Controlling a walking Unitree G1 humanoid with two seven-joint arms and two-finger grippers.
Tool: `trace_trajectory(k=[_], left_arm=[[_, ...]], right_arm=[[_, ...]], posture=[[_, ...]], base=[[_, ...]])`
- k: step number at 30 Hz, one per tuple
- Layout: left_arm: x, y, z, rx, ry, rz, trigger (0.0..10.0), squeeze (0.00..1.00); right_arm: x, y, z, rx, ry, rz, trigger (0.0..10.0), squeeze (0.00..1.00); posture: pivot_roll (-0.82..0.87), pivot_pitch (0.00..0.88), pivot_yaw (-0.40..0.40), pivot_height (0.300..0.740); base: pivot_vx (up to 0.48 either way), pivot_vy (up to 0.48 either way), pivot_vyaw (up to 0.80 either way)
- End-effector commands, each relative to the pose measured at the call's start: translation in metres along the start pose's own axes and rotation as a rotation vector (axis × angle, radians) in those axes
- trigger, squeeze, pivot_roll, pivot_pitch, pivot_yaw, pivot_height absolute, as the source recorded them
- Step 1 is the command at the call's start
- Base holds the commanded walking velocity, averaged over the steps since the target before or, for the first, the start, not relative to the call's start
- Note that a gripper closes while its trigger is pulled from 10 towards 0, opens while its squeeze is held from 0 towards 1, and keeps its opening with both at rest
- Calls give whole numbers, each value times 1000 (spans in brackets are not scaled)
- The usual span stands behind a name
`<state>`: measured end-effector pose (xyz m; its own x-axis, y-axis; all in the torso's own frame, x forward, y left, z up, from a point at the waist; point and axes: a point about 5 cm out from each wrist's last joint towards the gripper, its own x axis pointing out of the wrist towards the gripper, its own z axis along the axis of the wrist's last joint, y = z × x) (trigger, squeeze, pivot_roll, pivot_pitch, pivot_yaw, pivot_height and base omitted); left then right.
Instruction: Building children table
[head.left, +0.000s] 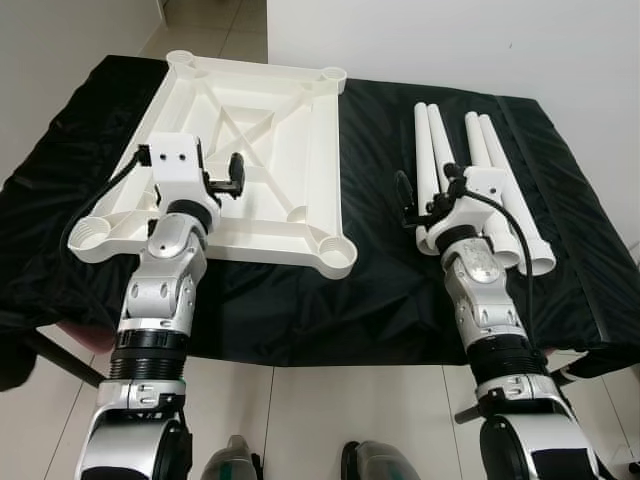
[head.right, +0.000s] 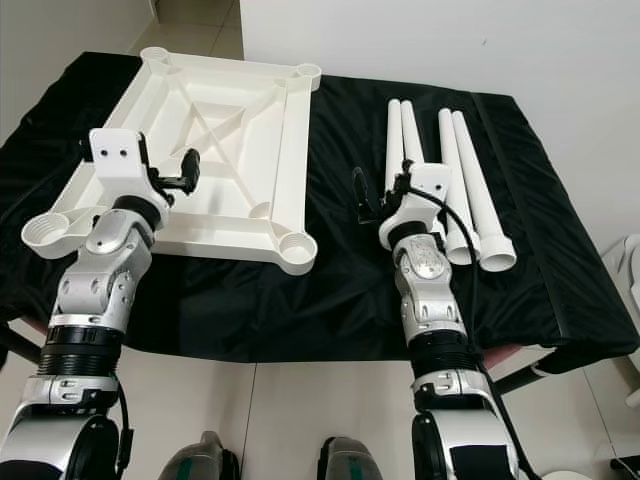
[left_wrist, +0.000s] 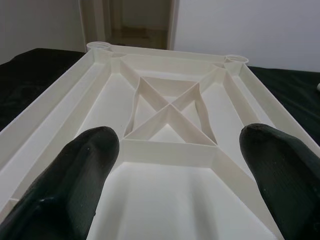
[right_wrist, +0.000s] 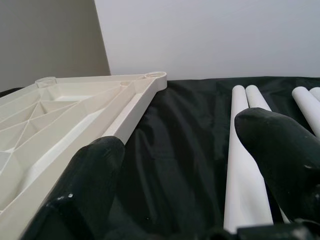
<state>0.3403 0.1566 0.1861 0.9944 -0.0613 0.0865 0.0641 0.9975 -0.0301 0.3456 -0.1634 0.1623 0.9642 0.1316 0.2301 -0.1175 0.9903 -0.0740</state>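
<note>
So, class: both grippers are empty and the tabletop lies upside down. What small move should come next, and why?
Probably lower the right gripper onto the nearest of the four white legs. It is open and hovers beside them, while the upturned tabletop shows empty corner sockets waiting under the open left gripper.

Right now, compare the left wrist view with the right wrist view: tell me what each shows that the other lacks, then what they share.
Left wrist view: the left tool, open, sits over the upturned tabletop, looking straight at its cross-shaped ribs, with a doorway behind.

Right wrist view: the right tool, open, hangs above the black cloth, with the white table legs lying side by side under one finger.

Both show the tabletop, underside up, with round leg sockets at its corners, all without legs, on the black cloth before a pale wall.
</note>
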Motion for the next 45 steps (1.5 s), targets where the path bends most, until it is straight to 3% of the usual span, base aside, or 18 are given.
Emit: trace_trajectory(k=[1,17,20,25,34,41,43,45], left_arm=[[-2,-1,0,23,-14,-10,10000,0],[-3,-9,6,21,-30,-62,10000,0],[-2,-12,10,16,-27,-84,10000,0],[-2,-13,11,16,-35,-92,10000,0],[-2,-12,11,-14,-25,-74,10000,0],[-3,-19,9,-24,56,-129,10000,0],[-4,-26,9,-30,83,-171,10000,0],[-5,-29,9,-43,96,-181,10000,0]], right_arm=[[0,0,-1,-2,3,5,10000,0],[6,-10,4,21,31,-87,10000,0],[10,-16,5,85,87,-118,10000,0],[11,-12,12,40,20,-88,10000,0],[10,-11,13,24,19,-91,10000,0],[18,-18,8,35,141,-219,10000,0],[22,-18,-1,72,240,-269,10000,0],[24,-16,-5,51,290,-283,10000,0]], posture=[[-27,0,-25,740],[-26,0,-22,740],[-22,0,-20,740],[-22,0,-17,740],[-24,0,-19,740],[-18,0,-24,740],[-18,0,-23,740],[-19,2,-22,740]], base=[[0,0,0],[0,0,0],[0,0,0],[0,0,0],[0,0,0],[0,0,0],[0,0,0],[0,0,0]])
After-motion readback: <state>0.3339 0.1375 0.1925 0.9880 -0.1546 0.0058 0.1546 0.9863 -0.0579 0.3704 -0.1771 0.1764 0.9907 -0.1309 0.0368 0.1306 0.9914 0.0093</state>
